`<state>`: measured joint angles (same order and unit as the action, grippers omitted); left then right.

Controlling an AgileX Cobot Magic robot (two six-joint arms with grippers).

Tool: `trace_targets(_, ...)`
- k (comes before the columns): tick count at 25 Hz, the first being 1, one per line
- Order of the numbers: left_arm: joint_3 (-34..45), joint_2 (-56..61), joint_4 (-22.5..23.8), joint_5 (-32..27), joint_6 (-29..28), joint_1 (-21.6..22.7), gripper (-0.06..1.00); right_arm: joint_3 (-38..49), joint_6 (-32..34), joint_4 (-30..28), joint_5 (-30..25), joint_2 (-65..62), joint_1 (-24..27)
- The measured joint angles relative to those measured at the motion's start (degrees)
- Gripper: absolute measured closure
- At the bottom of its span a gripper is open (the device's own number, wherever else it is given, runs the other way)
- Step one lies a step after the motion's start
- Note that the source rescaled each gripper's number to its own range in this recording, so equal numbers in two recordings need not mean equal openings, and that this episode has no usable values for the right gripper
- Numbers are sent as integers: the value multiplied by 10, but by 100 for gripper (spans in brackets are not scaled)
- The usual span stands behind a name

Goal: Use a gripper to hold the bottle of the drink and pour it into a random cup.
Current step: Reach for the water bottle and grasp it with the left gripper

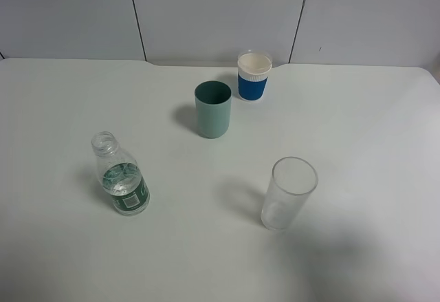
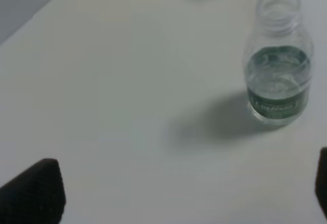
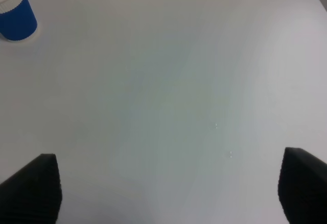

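The bottle of the drink (image 1: 122, 178) stands upright and uncapped at lower left of the high view. It is well apart from every other vessel, so a side grasp is judged unobstructed. The cup (image 1: 213, 109) stands mouth up at upper centre, ready to receive. The white-and-blue cup (image 1: 254, 76) is just behind it, and the clear glass (image 1: 287, 193) is at lower right.

Left claw (image 2: 176, 191): jaws spread wide, empty. The bottle lies at upper right of its view, outside the jaws.

Right claw (image 3: 166, 185): also spread and empty, over bare surface (image 3: 168, 81).

Bottle: clear plastic, ribbed threaded neck, dark green label, partly filled with clear liquid.
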<state>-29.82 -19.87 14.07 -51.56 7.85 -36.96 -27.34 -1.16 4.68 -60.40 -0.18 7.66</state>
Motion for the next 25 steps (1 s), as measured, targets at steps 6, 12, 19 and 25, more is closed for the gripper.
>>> trace_targets(6, 27, -28, -16, 27, 88, -15, -6, 0, 0, 0, 0, 0, 0)
trace_targets(12, 65, -64, -32, 71, 153, -15, -6, 0, 0, 0, 0, 0, 0)
trace_targets(19, 95, -127, -35, 169, 189, -15, -6, 0, 0, 0, 0, 0, 0)
trace_targets(25, 111, -173, -38, 211, 232, -14, -6, 0, 0, 0, 0, 0, 0)
